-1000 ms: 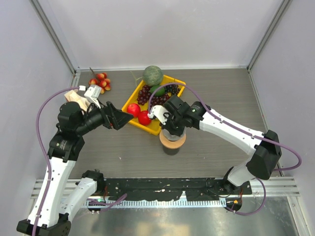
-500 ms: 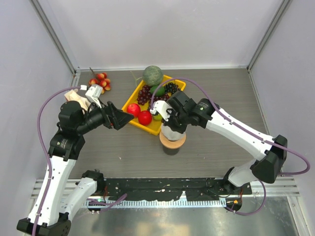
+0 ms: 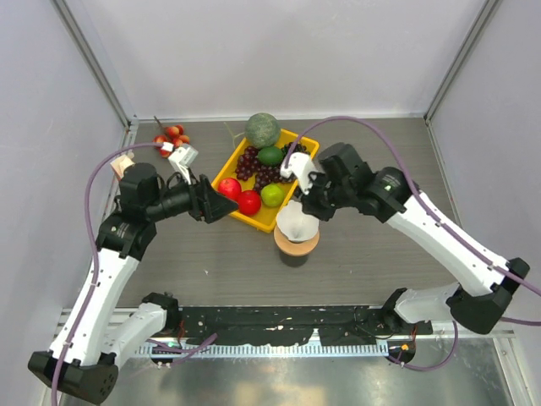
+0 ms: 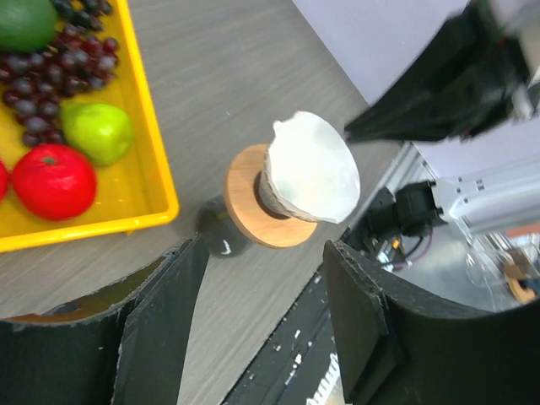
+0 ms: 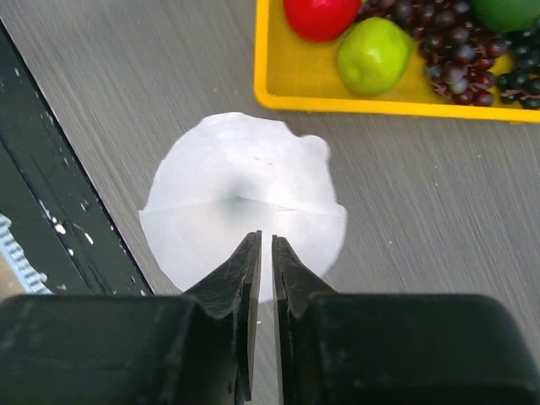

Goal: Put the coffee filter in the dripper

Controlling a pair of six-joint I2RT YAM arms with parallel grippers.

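The white coffee filter sits open as a cone in the dripper, on a tan wooden ring over a dark glass cup. The filter hides most of the dripper; a bit of its clear wall shows in the left wrist view. My right gripper hovers just above and behind the filter. Its jaws are nearly together and empty, with only a thin slit between them. My left gripper is open and empty, left of the cup, pointing at the filter.
A yellow tray with grapes, red apples, green fruit and a melon stands behind the cup. Small red fruits and a beige paper bundle lie at the far left. A black rail runs along the near edge.
My right gripper has lifted off the cup and drawn back to the right, uncovering the filter seated in the dripper. My left arm has shifted slightly right.
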